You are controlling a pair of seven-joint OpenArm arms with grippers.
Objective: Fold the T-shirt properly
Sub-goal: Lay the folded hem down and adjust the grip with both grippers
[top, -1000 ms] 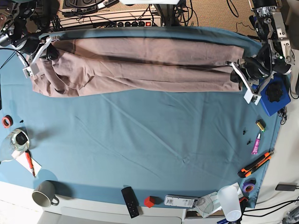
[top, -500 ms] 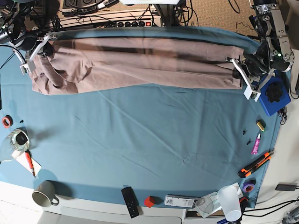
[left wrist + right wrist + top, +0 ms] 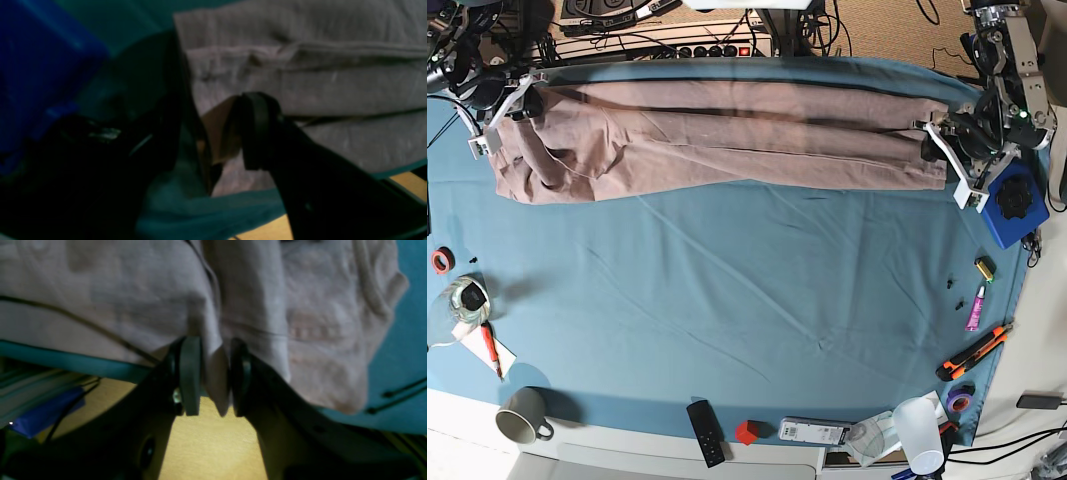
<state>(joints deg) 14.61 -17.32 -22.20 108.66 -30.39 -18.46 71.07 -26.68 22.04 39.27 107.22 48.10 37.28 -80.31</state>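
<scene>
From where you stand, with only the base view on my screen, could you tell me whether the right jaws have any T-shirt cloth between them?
Observer: Yes. The right wrist view shows a fold of the T-shirt hanging between the jaws of the right gripper; I cannot tell whether it is pinched.
Operator: Thank you. And how do the left jaws stand?
Observer: In the left wrist view the left gripper has its jaws apart at the shirt's end; a flap of the shirt's cloth shows between them.
</scene>
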